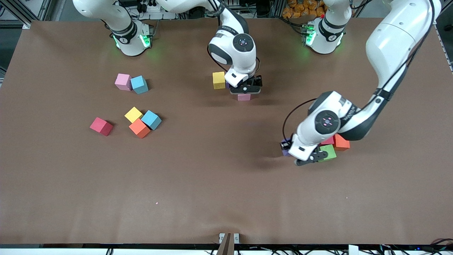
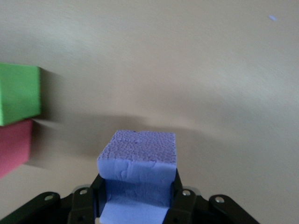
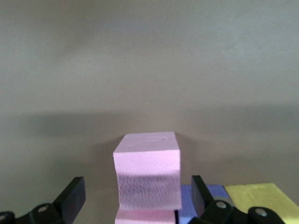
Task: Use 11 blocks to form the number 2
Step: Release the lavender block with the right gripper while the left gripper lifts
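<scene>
Front view: the brown table (image 1: 219, 184) carries three groups of blocks. Right gripper (image 1: 245, 88) is down near the middle of the table, toward the robots' bases. Right wrist view: its fingers (image 3: 72, 196) stand wide apart, and a pink block (image 3: 147, 175) sits between them, untouched on both sides, with a clear gap to each finger. Just beside one finger lie a purple block (image 3: 184, 193) and, touching that one, a yellow block (image 3: 261, 198); these two make a short row with a second pink block, and the pink one between the fingers sits in front of that one.

Left gripper (image 1: 307, 158) is low over the table toward the left arm's end. Left wrist view: jaws clamped on a second purple block (image 2: 138, 158), which fills the space between the fingers (image 2: 180, 198); its upper face pokes out past the fingertips. It hangs clear of the table. Beside that gripper, apart from the held block: a green block (image 1: 329, 152), a red block (image 2: 14, 144) touching it, and an orange block (image 1: 342, 142) at the edge of the cluster, partly hidden by the left arm.

Loose blocks toward the right arm's end, well apart from both grippers: a pink block (image 1: 122, 81) touching a light-blue cube (image 1: 139, 84); nearer the front camera a yellow block (image 1: 133, 114), an orange block (image 1: 139, 128) and another light-blue cube (image 1: 151, 119) huddled together; a red block (image 1: 101, 126) alone beside them.

The number 2 is not yet formed.
</scene>
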Controlling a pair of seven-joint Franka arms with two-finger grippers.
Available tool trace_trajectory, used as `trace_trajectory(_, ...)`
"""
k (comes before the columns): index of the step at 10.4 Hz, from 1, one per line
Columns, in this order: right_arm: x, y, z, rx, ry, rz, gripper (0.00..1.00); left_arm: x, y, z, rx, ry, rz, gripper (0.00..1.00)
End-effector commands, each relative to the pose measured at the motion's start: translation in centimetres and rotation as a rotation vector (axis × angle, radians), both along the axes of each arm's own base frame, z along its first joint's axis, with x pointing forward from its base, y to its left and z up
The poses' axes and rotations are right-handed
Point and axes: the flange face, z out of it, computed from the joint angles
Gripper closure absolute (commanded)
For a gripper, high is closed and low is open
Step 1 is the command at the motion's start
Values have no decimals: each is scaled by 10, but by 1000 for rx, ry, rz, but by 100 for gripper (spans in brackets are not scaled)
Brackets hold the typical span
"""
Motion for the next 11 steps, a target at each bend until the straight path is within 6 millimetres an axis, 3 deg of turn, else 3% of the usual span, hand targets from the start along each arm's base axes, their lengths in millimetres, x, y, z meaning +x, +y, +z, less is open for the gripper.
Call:
trace_trajectory(1,11,-23,41,-40,22,20,0,-14,-25,8,40,-29,-58,50)
trace_trajectory(4,57,-91,118,-78,53,46,0,-35,-63,4,81,-66,-150,50)
trace_trajectory(6,80,-146,140,-73,55,97,0,-59,-100,1,81,-64,-151,50)
trace_trajectory(8,99,-209,155,-59,43,178,2,-77,-122,-4,83,-56,-152,50)
trace_trajectory(11,124,-292,146,-55,45,285,0,-101,-151,-15,83,-38,-132,50)
